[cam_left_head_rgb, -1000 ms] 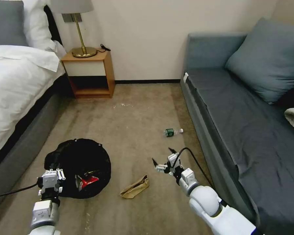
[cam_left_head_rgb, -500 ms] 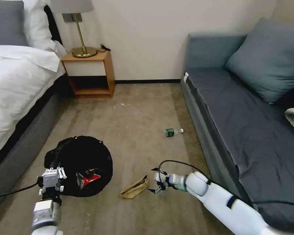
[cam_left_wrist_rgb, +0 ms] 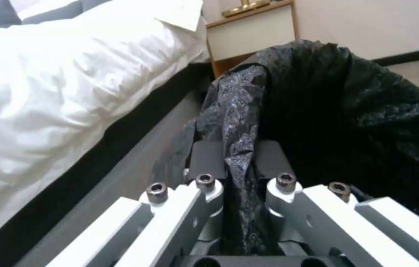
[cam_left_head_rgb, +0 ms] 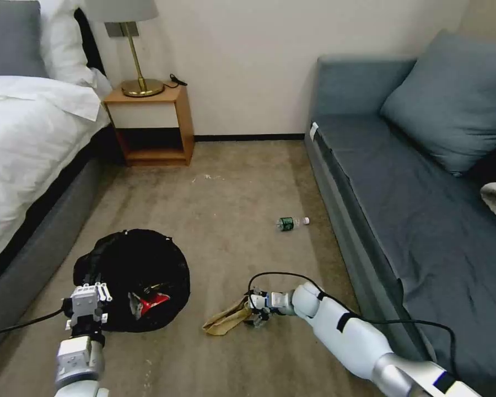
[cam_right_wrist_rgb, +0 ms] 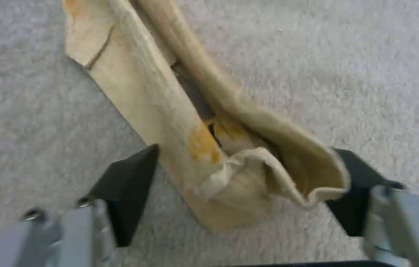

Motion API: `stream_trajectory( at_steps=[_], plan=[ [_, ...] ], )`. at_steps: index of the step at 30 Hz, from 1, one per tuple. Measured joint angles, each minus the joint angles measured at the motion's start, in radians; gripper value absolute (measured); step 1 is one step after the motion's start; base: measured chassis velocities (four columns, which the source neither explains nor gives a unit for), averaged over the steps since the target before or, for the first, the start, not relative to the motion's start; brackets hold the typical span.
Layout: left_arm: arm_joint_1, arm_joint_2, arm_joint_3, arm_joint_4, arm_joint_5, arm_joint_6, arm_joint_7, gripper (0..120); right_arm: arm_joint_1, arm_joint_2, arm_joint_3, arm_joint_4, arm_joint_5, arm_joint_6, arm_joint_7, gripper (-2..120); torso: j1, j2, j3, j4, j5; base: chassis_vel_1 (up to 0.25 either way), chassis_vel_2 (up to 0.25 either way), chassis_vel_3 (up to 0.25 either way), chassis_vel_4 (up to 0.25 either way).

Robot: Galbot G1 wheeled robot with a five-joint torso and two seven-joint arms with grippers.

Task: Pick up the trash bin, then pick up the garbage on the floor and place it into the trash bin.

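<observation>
Paper bag (cam_right_wrist_rgb: 209, 141) on carpet between open right gripper (cam_right_wrist_rgb: 239, 193) fingers; untouched

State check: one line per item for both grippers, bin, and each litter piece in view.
left gripper: shut on the trash bin's black bag rim
right gripper: open, fingers either side of the paper bag's end, low at the carpet
trash bin: by the bed, held at its near edge
red wrapper: inside the bin
paper bag: crumpled, lying on the carpet, not gripped
bottle: capped, on its side near the sofa
</observation>
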Motion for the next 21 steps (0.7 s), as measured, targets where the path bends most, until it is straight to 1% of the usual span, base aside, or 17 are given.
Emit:
stream_trajectory(
  at_steps=[2, 3, 4, 6, 7, 8, 12, 13, 14, 15, 17, 18, 20, 21],
  plan=[
    [0.003, 0.000, 0.000, 0.000, 0.001, 0.000, 0.000, 7, -0.003, 0.005, 0.010, -0.003, -0.018, 0.002, 0.005, 61, 0.000, 0.000, 0.000, -0.0001, 0.0000, 0.000, 0.000, 0.000, 0.000],
    [0.003, 0.000, 0.000, 0.000, 0.001, 0.000, 0.000, 7, -0.003, 0.005, 0.010, -0.003, -0.018, 0.002, 0.005, 61, 0.000, 0.000, 0.000, -0.0001, 0.0000, 0.000, 0.000, 0.000, 0.000],
    [0.004, 0.000, 0.000, 0.000, 0.001, 0.000, 0.000, 7, -0.004, 0.005, 0.015, -0.003, -0.026, 0.003, 0.007, 58, 0.000, 0.000, 0.000, 0.0000, 0.0000, 0.000, 0.000, 0.000, 0.000],
    [0.007, 0.001, 0.000, -0.001, 0.001, 0.000, -0.001, 7, -0.010, 0.001, 0.028, -0.001, -0.042, 0.009, 0.009, 48, 0.000, 0.000, 0.000, 0.0000, 0.0001, 0.000, 0.000, 0.000, 0.000],
    [0.008, 0.003, 0.000, -0.002, 0.001, 0.000, -0.001, 7, -0.014, -0.003, 0.035, 0.004, -0.047, 0.012, 0.009, 44, 0.000, 0.000, 0.000, 0.0000, 0.0001, 0.000, 0.000, 0.000, 0.000],
    [0.008, 0.003, 0.000, -0.002, 0.001, 0.000, -0.001, 7, -0.014, -0.003, 0.035, 0.004, -0.047, 0.012, 0.009, 44, 0.000, 0.000, 0.000, 0.0000, 0.0001, 0.000, 0.000, 0.000, 0.000],
    [0.010, 0.011, 0.000, -0.002, 0.000, 0.000, -0.003, 7, -0.033, -0.029, 0.052, 0.041, -0.048, 0.015, -0.006, 26, 0.000, 0.000, 0.000, 0.0000, 0.0001, 0.000, 0.000, 0.000, 0.000],
    [0.010, 0.011, 0.000, -0.002, 0.000, 0.000, -0.003, 7, -0.033, -0.029, 0.052, 0.041, -0.048, 0.015, -0.006, 26, 0.000, 0.000, 0.000, 0.0000, 0.0001, 0.000, 0.000, 0.000, 0.000],
    [0.010, 0.013, 0.000, -0.002, -0.001, 0.000, -0.004, 7, -0.039, -0.035, 0.058, 0.052, -0.048, 0.015, -0.010, 23, 0.000, 0.000, 0.000, 0.0000, 0.0002, 0.000, 0.000, 0.000, 0.000],
    [0.010, 0.015, 0.000, -0.002, -0.001, 0.000, -0.004, 7, -0.046, -0.041, 0.065, 0.061, -0.049, 0.015, -0.013, 16, 0.000, 0.000, 0.000, 0.0000, 0.0002, 0.000, 0.000, 0.000, 0.000],
    [0.010, 0.021, 0.001, 0.002, -0.003, -0.001, -0.004, 7, -0.063, -0.054, 0.083, 0.085, -0.054, 0.019, -0.019, 8, 0.000, 0.000, 0.000, 0.0000, 0.0003, 0.000, 0.000, 0.000, 0.000],
    [0.010, 0.021, 0.001, 0.002, -0.003, -0.001, -0.004, 7, -0.063, -0.054, 0.083, 0.085, -0.054, 0.019, -0.019, 8, 0.000, 0.000, 0.000, 0.0000, 0.0003, 0.000, 0.000, 0.000, 0.000],
    [0.010, 0.026, 0.003, 0.007, -0.006, -0.001, -0.005, 7, -0.082, -0.069, 0.109, 0.117, -0.055, 0.025, -0.020, 2, 0.000, 0.000, 0.000, 0.0000, 0.0002, 0.000, 0.000, 0.000, 0.000],
    [0.008, 0.029, 0.005, 0.009, -0.008, -0.001, -0.005, 7, -0.102, -0.083, 0.148, 0.163, -0.053, 0.028, -0.008, 2, 0.000, 0.000, 0.000, -0.0002, 0.0002, 0.000, 0.000, 0.000, 0.000]
  ],
)
